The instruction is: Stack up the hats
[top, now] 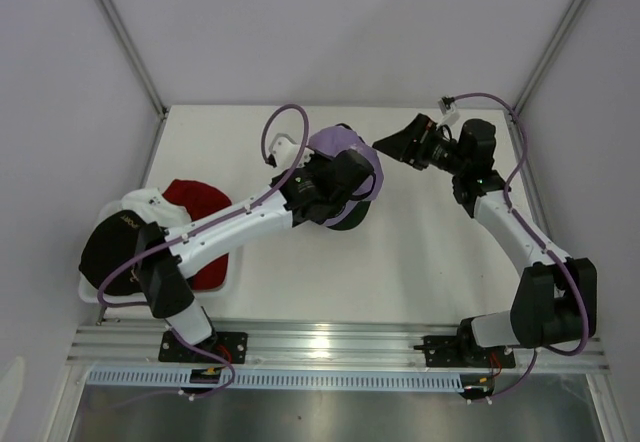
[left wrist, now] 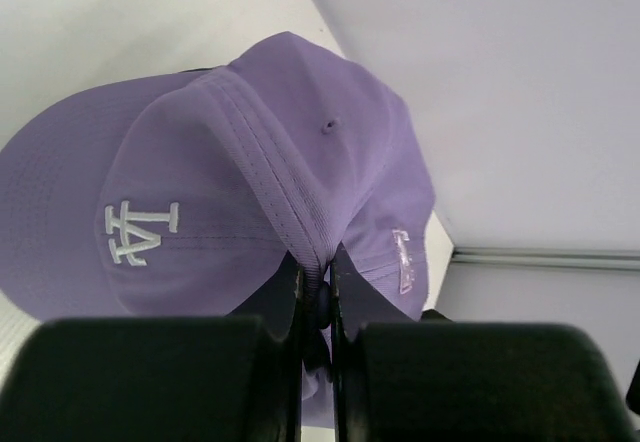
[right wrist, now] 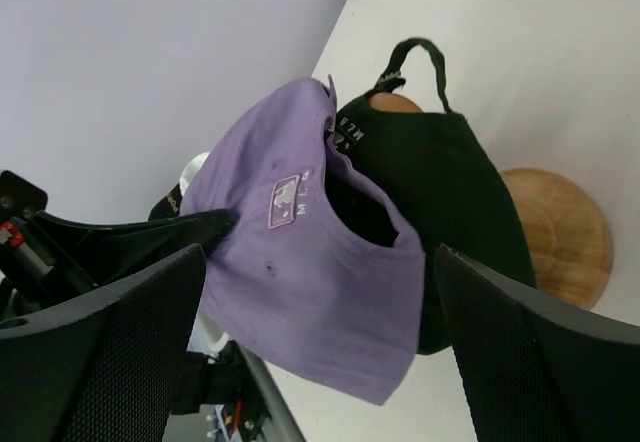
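Over the dark cap (right wrist: 450,182), the left gripper (left wrist: 315,274) clamps the lavender cap (left wrist: 250,192) by its seam; the right gripper (top: 392,148) gapes. That thin pinch may slip.

Place: was a robot lab test cell, pretty clearly, no home vibes
Walls: plain white panels (top: 300,22) and metal corner struts (top: 120,32) boxed it in
Table: plain white tabletop (top: 420,252)
Mounting: left arm (top: 230,224) and right arm (top: 510,227) were bolted to an aluminium rail (top: 340,340) at the near edge
Cabling: purple cables (top: 265,140) looped off the arms
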Robot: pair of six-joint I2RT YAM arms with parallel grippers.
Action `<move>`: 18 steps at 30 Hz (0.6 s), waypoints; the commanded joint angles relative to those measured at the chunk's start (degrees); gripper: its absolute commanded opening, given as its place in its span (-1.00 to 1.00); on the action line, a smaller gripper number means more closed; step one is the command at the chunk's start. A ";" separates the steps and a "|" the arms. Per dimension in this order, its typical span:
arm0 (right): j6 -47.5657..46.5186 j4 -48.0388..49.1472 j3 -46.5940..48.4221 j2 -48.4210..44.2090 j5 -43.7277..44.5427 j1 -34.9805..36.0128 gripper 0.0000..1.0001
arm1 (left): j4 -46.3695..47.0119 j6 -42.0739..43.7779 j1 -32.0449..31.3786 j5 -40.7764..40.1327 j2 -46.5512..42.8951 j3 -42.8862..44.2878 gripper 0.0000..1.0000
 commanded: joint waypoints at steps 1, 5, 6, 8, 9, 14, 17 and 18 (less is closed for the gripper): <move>2.79 0.65 1.25 1.02 -2.05 1.29 0.99 | -1.53 -2.41 -0.16 -2.23 0.53 2.29 -0.94; 5.08 1.00 -1.21 -0.03 -1.62 3.05 0.96 | -1.18 -2.68 -0.07 -3.11 0.44 2.21 -0.94; 4.65 -0.13 -1.83 -0.38 -0.65 3.92 0.96 | -1.01 -2.68 0.19 -2.93 0.44 2.21 -0.94; 4.38 -0.49 -3.76 -1.17 1.37 4.37 0.96 | -0.31 -2.68 0.37 -2.23 0.71 2.12 -0.94; 4.47 -0.06 -4.46 -1.61 1.81 4.37 0.96 | -0.13 -2.68 0.46 -1.62 1.06 2.12 -0.94; 1.66 -0.94 -5.61 -1.70 5.15 4.46 0.95 | 0.14 -2.76 0.63 -0.12 2.03 2.21 -0.93; 2.00 2.74 -5.96 -0.92 3.85 4.37 0.75 | -0.30 -2.94 0.81 0.06 1.94 1.86 -0.92; 2.44 3.98 -5.96 -0.22 3.06 4.46 0.67 | -0.48 -2.94 0.81 0.14 1.94 1.85 -0.91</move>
